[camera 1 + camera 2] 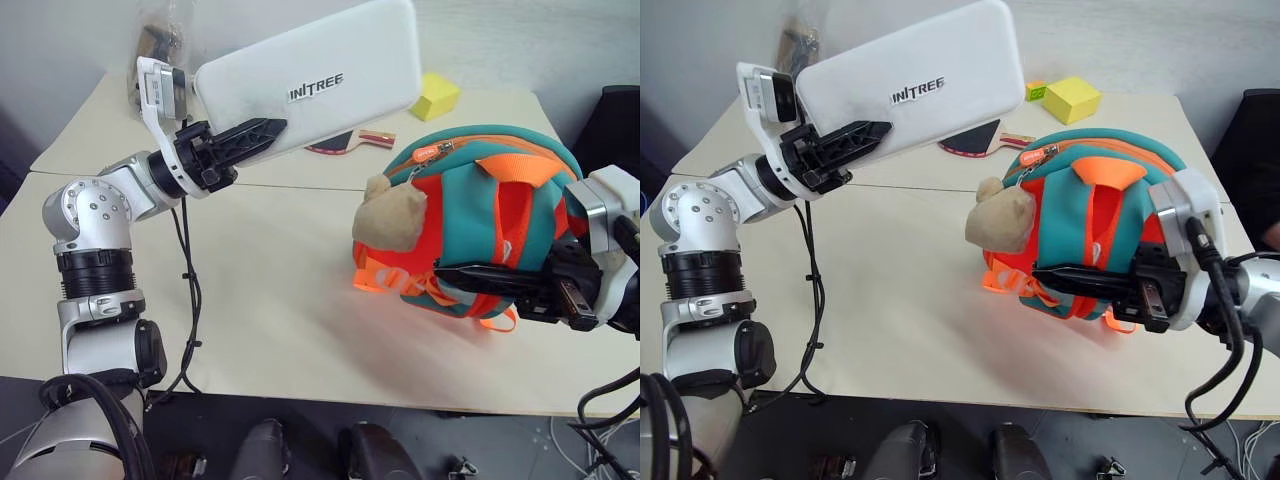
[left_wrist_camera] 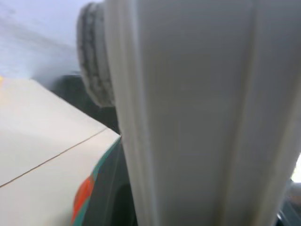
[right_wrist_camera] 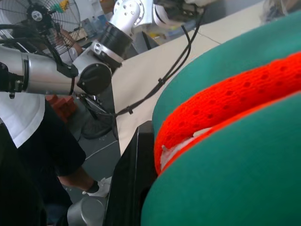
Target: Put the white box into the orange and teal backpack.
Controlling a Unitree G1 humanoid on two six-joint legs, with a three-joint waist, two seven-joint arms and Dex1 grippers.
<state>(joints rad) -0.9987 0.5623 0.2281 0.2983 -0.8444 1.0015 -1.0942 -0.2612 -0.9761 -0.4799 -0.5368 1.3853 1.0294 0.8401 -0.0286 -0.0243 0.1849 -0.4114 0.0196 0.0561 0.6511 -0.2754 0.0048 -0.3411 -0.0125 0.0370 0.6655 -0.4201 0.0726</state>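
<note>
The left gripper (image 1: 262, 133) holds the white box (image 1: 312, 80) up in the air above the far half of the bench (image 1: 270, 300), its jaws closed on the box's left short end; the box is tilted, lettered face toward the head camera, with its free end higher and nearer the far right corner. The orange and teal backpack (image 1: 480, 215) sits toward the right edge of the bench, a tan plush toy (image 1: 392, 222) hanging on the side facing the bench's middle. The right gripper (image 1: 1065, 275) lies level against the backpack's near side, jaws narrowed onto its orange and teal fabric. Behind the box, near the far edge, lie a red paddle (image 1: 345, 143) and a yellow block (image 1: 434, 96). In the right wrist view, a person (image 3: 28, 141) stands beyond the bench.
</note>
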